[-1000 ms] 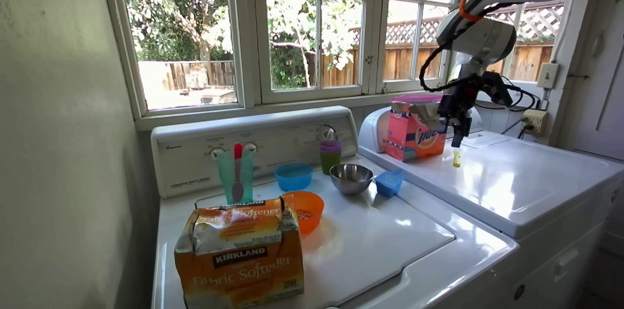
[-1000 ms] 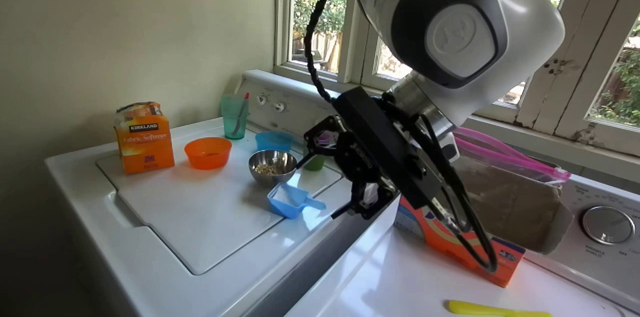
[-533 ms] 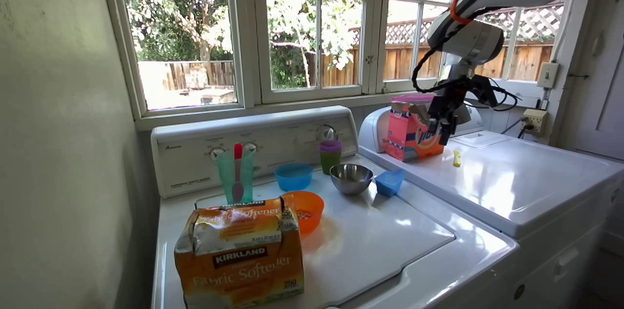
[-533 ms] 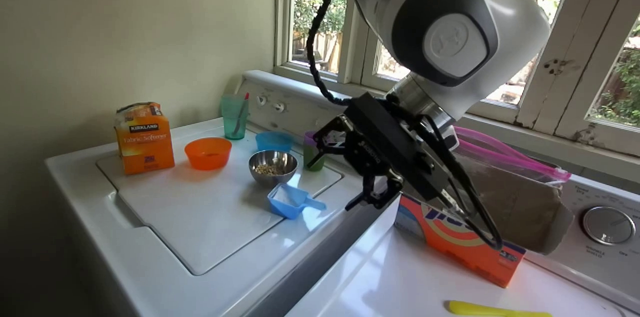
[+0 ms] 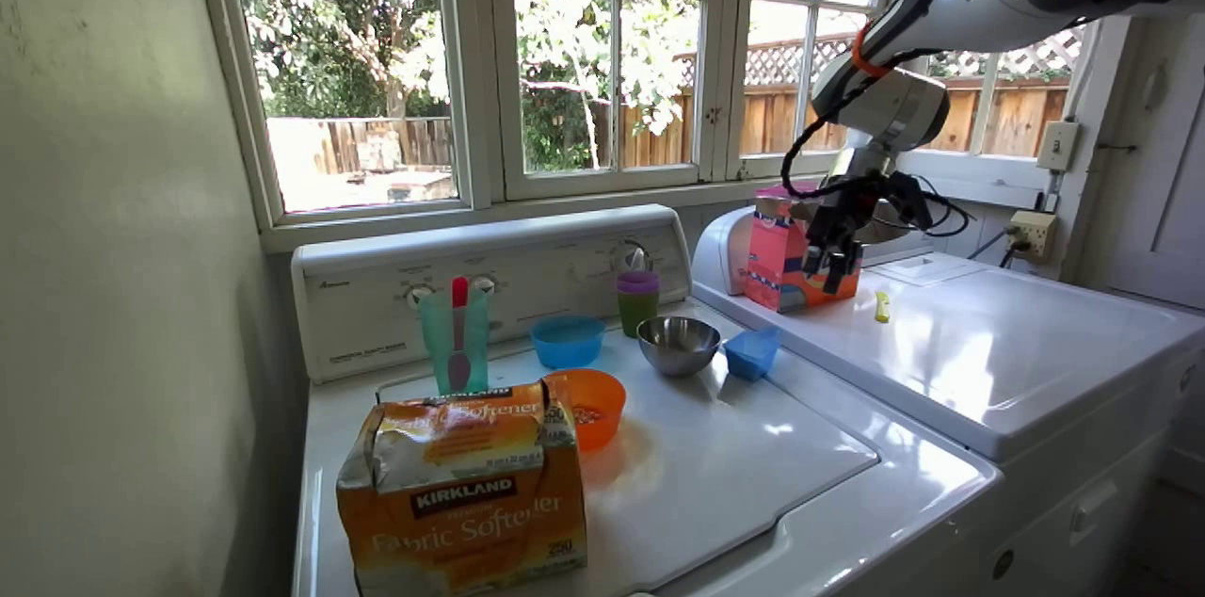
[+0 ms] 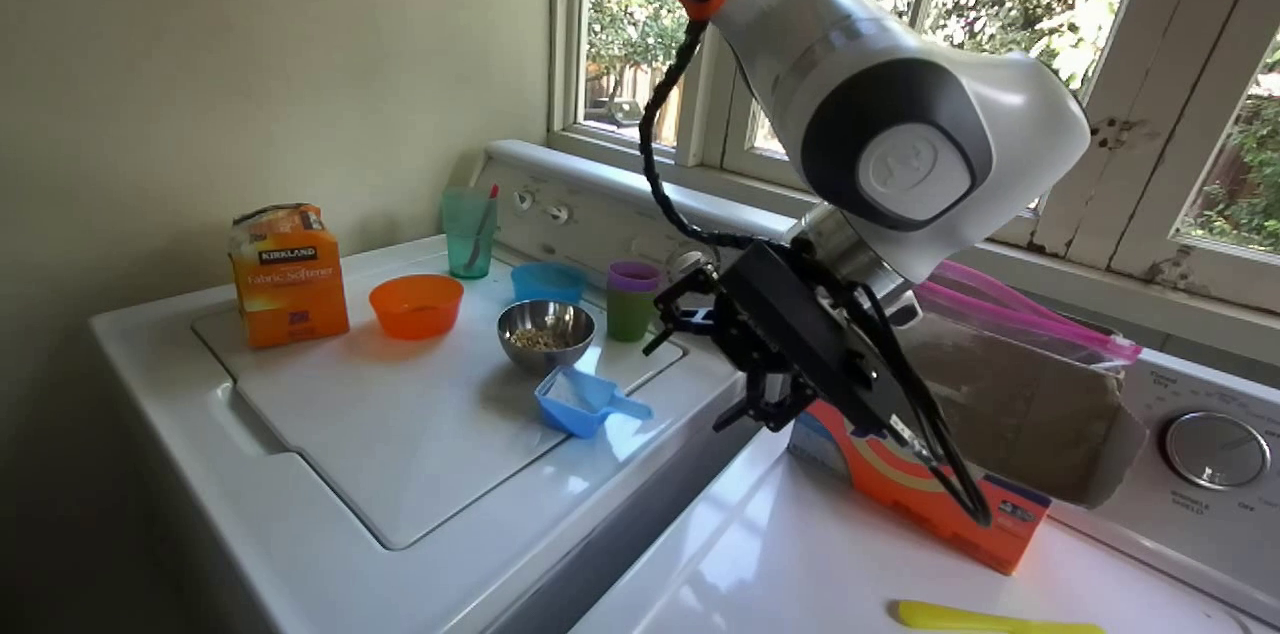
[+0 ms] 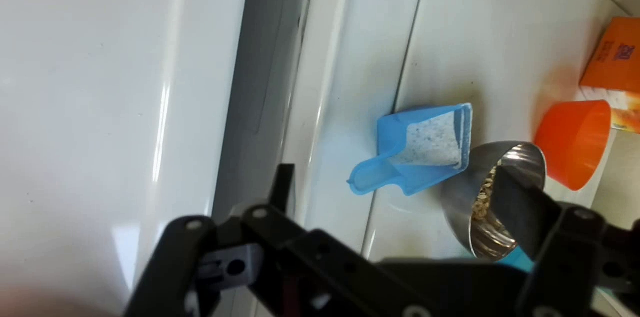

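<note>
One blue scoop (image 7: 392,132), already holding white powder (image 7: 432,142), rests ungripped on the washer (image 6: 400,454) beside the steel bowl (image 7: 457,198); the pincer (image 6: 683,389) hangs spread and empty nearby, so any pickup seems undone.

Pale wall (image 5: 122,277) one side, white-framed windows (image 5: 607,60) behind a white washer (image 5: 734,446) and dryer (image 5: 988,343). Strong daylight, glare on both glossy tops. Outside: trees (image 5: 358,23), wooden fence (image 5: 772,121) with lattice. Light switch (image 5: 1058,145) and outlet (image 5: 1033,233) near a door (image 5: 1156,220). Floor (image 5: 1177,550) sits in deep shadow, can't really make out the surface.
</note>
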`<action>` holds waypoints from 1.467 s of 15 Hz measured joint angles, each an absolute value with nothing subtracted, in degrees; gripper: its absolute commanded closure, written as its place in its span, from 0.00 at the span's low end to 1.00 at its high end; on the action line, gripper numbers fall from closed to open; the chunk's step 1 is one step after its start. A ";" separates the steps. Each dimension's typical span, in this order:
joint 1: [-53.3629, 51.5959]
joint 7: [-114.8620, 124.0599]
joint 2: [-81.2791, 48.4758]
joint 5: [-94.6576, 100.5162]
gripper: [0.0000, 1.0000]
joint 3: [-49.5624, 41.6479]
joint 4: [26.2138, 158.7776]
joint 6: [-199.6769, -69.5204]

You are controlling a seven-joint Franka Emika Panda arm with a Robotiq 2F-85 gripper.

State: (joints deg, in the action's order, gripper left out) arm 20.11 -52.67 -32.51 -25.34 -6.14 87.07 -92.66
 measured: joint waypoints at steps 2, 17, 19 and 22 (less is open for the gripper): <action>20.18 -51.70 -33.87 -25.35 0.00 -5.95 86.39 -93.16; 22.93 -51.66 -40.33 -30.63 0.00 -2.14 85.47 -94.19; 23.77 -52.09 -41.72 -31.74 0.00 -1.26 84.96 -93.83; 25.10 -53.11 -43.67 -33.82 0.00 -0.25 83.83 -92.28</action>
